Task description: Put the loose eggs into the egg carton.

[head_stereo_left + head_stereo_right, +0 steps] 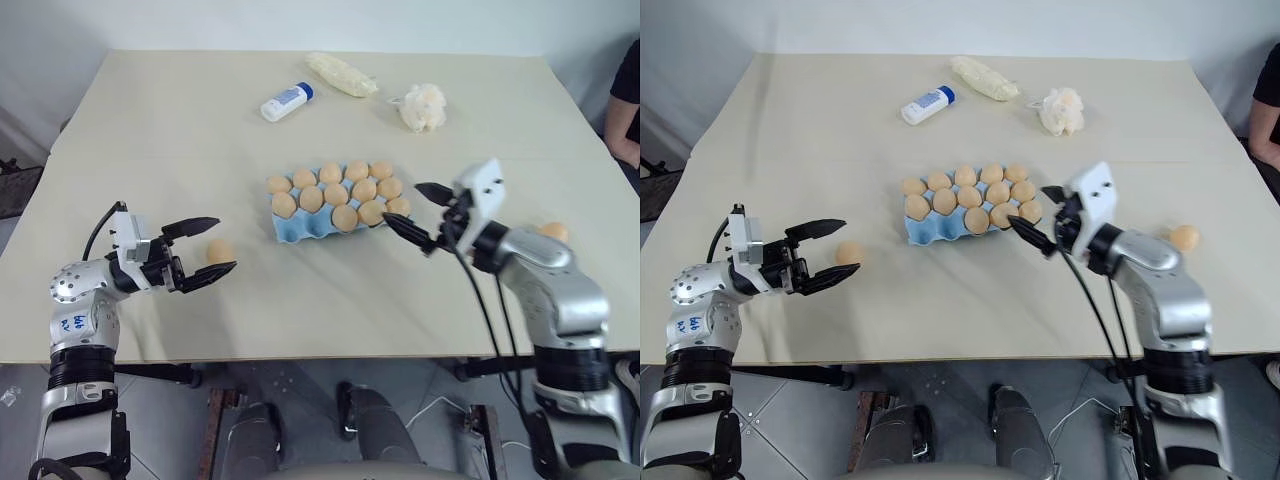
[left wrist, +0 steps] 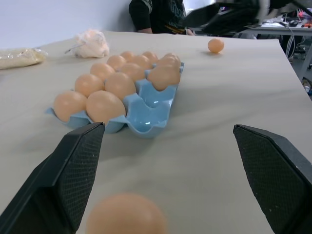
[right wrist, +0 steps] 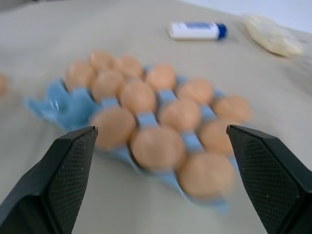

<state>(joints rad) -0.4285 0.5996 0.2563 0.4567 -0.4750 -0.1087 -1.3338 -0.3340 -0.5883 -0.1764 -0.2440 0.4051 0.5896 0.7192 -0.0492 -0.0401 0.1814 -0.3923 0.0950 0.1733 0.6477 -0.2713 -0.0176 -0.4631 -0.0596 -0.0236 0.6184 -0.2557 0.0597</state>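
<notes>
The light blue egg carton [image 1: 292,232] lies at the table's middle, with several tan eggs in its cups and a few cups bare at its left end [image 2: 146,119]. One loose egg [image 1: 220,251] rests on the table left of the carton, between the wide-open fingers of my left gripper [image 1: 224,244], which do not clamp it. A second loose egg [image 1: 1184,237] sits far right, behind my right forearm. My right gripper [image 1: 403,205] hovers open and empty at the carton's right end, pointing at the carton [image 3: 53,105].
At the back of the table lie a white bottle with a blue cap [image 1: 287,101], a clear bag [image 1: 342,74] and a cream puff ball [image 1: 424,106]. A person [image 1: 625,110] sits at the far right edge.
</notes>
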